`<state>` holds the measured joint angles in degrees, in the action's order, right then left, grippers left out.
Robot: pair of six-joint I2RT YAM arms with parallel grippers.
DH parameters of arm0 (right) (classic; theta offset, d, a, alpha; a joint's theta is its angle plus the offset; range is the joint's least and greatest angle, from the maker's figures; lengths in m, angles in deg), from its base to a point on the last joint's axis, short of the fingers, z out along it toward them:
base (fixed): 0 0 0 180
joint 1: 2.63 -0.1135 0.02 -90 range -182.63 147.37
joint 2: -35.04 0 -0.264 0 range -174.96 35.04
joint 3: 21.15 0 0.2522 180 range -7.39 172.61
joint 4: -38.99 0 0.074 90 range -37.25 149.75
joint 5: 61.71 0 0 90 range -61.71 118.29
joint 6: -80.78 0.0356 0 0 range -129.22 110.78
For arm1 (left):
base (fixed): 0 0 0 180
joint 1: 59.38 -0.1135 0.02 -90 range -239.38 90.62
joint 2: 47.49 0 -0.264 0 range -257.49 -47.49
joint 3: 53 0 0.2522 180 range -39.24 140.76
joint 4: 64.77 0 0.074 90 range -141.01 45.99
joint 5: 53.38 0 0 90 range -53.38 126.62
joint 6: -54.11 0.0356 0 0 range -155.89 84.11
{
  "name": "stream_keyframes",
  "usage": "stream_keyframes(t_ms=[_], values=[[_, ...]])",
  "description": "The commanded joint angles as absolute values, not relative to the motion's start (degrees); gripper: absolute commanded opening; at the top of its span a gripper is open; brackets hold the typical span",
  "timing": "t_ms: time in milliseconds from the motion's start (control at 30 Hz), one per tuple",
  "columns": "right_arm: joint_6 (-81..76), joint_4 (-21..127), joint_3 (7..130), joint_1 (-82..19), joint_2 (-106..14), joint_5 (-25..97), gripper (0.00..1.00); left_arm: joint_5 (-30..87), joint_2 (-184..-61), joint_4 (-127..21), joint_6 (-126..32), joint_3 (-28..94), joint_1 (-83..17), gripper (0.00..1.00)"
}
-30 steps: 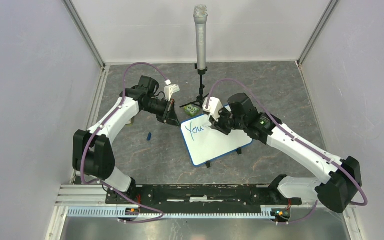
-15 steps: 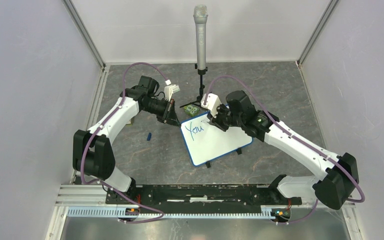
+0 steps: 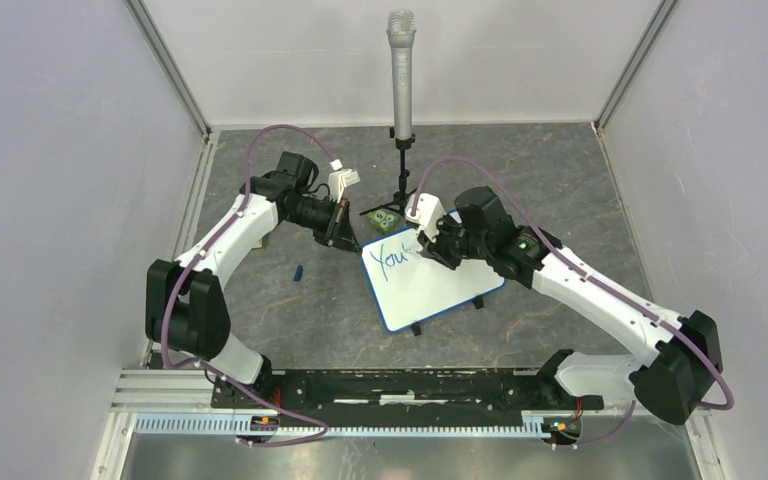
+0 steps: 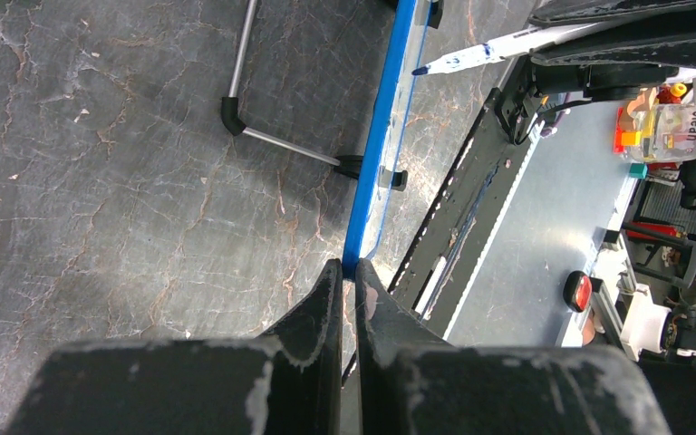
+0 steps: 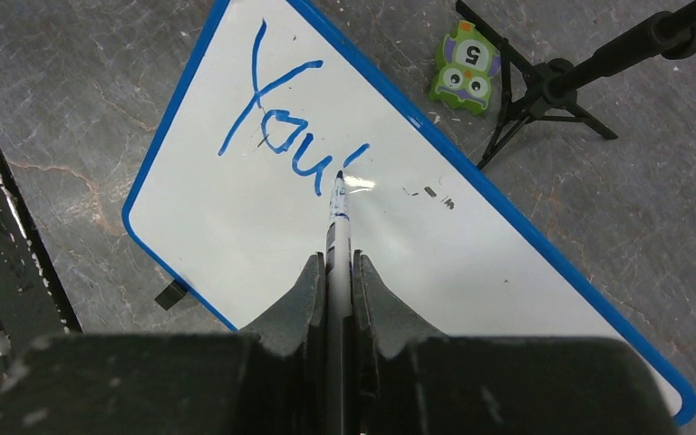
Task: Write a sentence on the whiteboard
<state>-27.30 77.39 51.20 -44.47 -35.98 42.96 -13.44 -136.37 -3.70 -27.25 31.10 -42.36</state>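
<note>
The whiteboard [image 3: 438, 292] lies tilted on the table, white with a thin blue edge [image 4: 376, 154]. The sentence [image 5: 276, 127] reads "You'" in blue near the board's far-left corner [image 3: 397, 257]. My right gripper [image 5: 333, 261] is shut on a blue-tipped marker [image 5: 337, 227]. The marker's tip rests at the foot of the short apostrophe stroke. In the top view the right gripper [image 3: 430, 246] hangs over the board's upper part. My left gripper [image 4: 346, 267] is shut on the board's blue edge, at its left corner [image 3: 348, 236].
A microphone [image 3: 401, 70] on a tripod stand [image 5: 544, 91] rises just behind the board. A green numbered card [image 5: 465, 68] lies beside the stand's legs. A small blue cap [image 3: 299, 272] lies on the table left of the board. Enclosure walls stand on three sides.
The right gripper drew back toward the far side, then came down again onto the board. A short apostrophe stroke now follows "You". The left arm has held still.
</note>
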Motion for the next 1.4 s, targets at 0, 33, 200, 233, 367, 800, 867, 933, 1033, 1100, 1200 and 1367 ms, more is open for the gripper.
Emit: stream_keyframes(t_ms=[0, 33, 200, 233, 367, 800, 867, 933, 1033, 1100, 1200, 1367], values=[[-26.7, 77.2, 51.8, -44.3, -32.8, 44.2, 0.0, -14.9, -135.9, -3.7, -25.6, 31.9, -42.2, 0.02], [-26.8, 77.4, 51.8, -44.2, -32.6, 44.1, 0.0, -14.9, -135.9, -3.7, -25.6, 31.9, -42.2, 0.02], [-27.4, 76.8, 50.8, -44.3, -32.9, 43.0, 0.0, -15.1, -136.0, -3.7, -25.5, 31.9, -42.2, 0.02], [-27.4, 76.6, 50.8, -44.3, -33.1, 42.9, 0.0, -15.0, -135.9, -3.7, -25.5, 31.9, -42.2, 0.02], [-27.5, 76.2, 51.3, -44.3, -34.0, 42.3, 0.0, -14.9, -135.9, -3.7, -25.6, 32.0, -42.2, 0.03], [-28.9, 74.4, 49.7, -44.2, -35.6, 40.7, 0.0, -14.7, -135.9, -3.7, -25.5, 31.7, -42.2, 0.02], [-29.0, 74.6, 49.1, -44.1, -35.3, 40.0, 0.0, -14.6, -135.9, -3.7, -25.4, 31.7, -42.3, 0.03], [-29.2, 74.7, 48.2, -43.9, -34.7, 39.7, 0.0, -14.6, -136.0, -3.7, -25.5, 31.8, -42.3, 0.03], [-29.3, 75.1, 47.2, -43.9, -33.8, 39.4, 0.0, -14.6, -136.0, -3.7, -25.6, 31.9, -42.2, 0.02], [-29.2, 75.4, 46.6, -43.9, -33.3, 39.6, 0.0, -14.6, -136.1, -3.7, -25.6, 31.9, -42.2, 0.02], [-29.1, 75.6, 45.6, -43.9, -32.7, 40.2, 0.0, -14.6, -136.1, -3.7, -25.6, 31.9, -42.2, 0.02], [-28.8, 75.8, 44.6, -43.9, -32.4, 41.5, 0.0, -14.6, -135.9, -3.7, -25.7, 31.8, -42.2, 0.02]])
